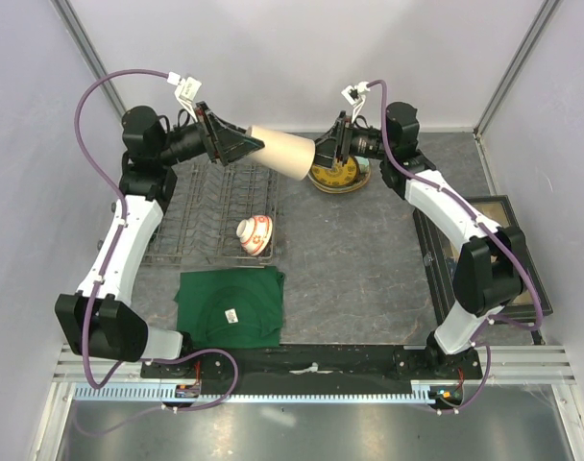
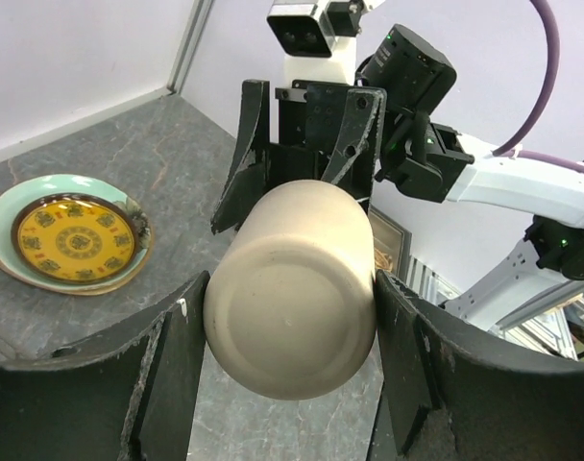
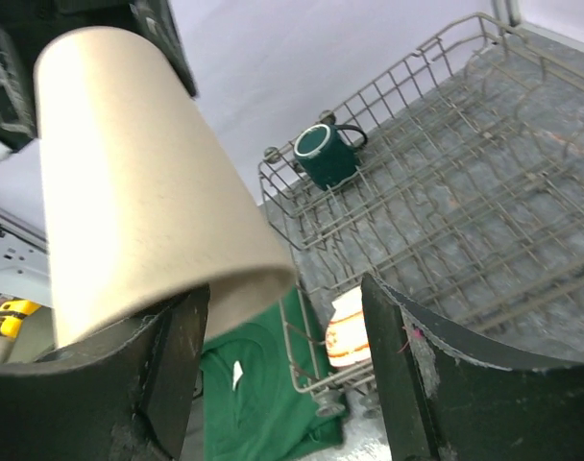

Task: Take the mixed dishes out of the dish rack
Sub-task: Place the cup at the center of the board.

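Observation:
A tall beige cup [image 1: 287,154] hangs on its side in the air between my two arms. My left gripper [image 1: 254,144] is shut on its base [image 2: 297,288], with both pads touching it. My right gripper [image 1: 328,152] is open around the cup's mouth end [image 3: 138,173]. The rim rests by its left finger [image 3: 172,355] and stands apart from the right one. In the grey wire dish rack [image 1: 191,240] a red-and-white bowl [image 1: 255,233] sits at the near right corner. A dark green mug [image 3: 326,156] stands at the near left corner. The yellow-and-dark plate [image 2: 73,240] lies on the teal plate [image 2: 9,216] on the table.
A dark green folded cloth [image 1: 230,305] lies in front of the rack. A black compartment box [image 1: 479,254] sits at the right under my right arm. Pale walls close in the back and both sides.

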`<control>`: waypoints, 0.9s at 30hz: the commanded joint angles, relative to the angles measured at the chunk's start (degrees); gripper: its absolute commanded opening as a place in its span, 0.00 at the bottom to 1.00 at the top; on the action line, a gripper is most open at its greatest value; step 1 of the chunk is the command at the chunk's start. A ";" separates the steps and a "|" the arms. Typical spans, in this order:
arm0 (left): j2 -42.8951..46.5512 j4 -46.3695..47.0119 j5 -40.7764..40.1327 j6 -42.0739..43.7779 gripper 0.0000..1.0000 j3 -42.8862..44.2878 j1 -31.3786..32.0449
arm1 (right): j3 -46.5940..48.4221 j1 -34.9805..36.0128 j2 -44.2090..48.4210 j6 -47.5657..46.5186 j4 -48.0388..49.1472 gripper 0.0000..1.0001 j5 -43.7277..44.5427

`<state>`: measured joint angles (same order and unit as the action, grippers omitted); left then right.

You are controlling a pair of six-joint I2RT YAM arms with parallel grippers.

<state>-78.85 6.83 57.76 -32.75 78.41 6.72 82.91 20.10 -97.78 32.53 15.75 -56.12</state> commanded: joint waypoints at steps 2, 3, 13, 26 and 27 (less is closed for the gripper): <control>1.24 9.50 2.80 -7.05 0.02 -2.29 -0.13 | -0.56 1.26 2.77 5.51 8.41 0.70 -1.36; 1.07 10.21 2.97 -7.58 0.02 -2.91 -0.22 | -0.65 1.70 2.77 6.22 9.99 0.69 -1.36; 0.19 16.64 3.94 -13.39 0.02 -5.81 -0.22 | -1.26 4.16 2.86 11.06 14.66 0.39 -2.06; 0.27 18.39 5.00 -14.53 0.51 -7.57 -2.50 | -0.83 3.81 4.61 5.35 8.78 0.00 -1.98; 0.36 18.39 5.17 -14.45 0.55 -7.57 -2.94 | -0.65 3.81 4.87 4.56 6.95 0.00 -1.72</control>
<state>-78.78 22.79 63.55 -49.06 71.66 4.86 80.60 22.85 -97.10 39.83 25.39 -57.14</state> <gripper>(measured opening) 0.707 0.044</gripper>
